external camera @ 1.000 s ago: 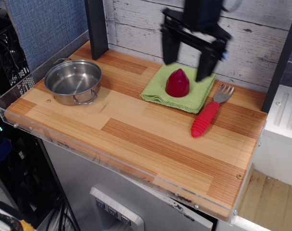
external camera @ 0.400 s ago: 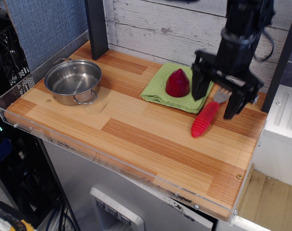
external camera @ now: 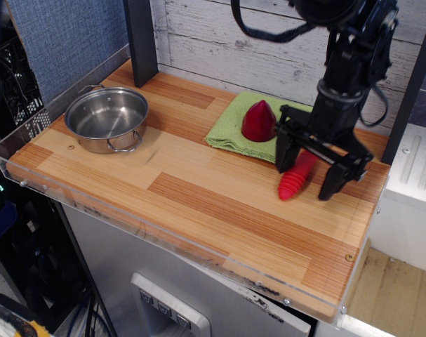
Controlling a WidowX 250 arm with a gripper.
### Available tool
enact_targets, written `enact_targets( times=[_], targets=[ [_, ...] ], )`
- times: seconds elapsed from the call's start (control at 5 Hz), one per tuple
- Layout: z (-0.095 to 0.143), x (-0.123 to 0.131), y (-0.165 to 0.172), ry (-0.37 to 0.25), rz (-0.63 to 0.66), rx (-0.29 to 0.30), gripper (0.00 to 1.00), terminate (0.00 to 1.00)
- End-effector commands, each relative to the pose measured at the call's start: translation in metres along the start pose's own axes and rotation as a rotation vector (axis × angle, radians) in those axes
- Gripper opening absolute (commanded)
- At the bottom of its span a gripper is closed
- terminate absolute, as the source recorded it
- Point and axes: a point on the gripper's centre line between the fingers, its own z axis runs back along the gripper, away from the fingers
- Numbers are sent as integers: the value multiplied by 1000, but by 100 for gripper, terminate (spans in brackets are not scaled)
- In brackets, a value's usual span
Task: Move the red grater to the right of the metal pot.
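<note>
A: Left to right: small shiny round steel pot at the worktop's 9 o'clock end, green folded cloth with the dark red dome, then the red ribbed-handled grater.

B: Jaws?

A: Black jaws spread wide, holding nothing, straddling the handle. Grater's long axis runs 1-to-7 o'clock, head hidden behind the arm.

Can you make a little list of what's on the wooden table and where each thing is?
pot: metal pot, empty, far left of table
cloth: green cloth, back middle
dome: dark red dome, sitting on the cloth
grater: red grater, right side, only its red handle showing
gripper: gripper, open, fingers down on either side of the grater
</note>
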Motion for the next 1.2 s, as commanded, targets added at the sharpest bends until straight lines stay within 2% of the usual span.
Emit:
enact_targets(
  times=[0.0, 0.2, 0.6, 0.8, 1.0],
  targets=[
    [-20, -2, 5, 35, 0, 7, 100, 0],
    [-26, -2, 7, 41, 5, 7, 0, 0],
    [-24, -4, 13, 47, -6, -4, 0, 0],
    [-4, -8, 16, 3, -20, -28, 0, 0],
    [32, -23, 22, -57, -27, -58, 0, 0]
  ],
)
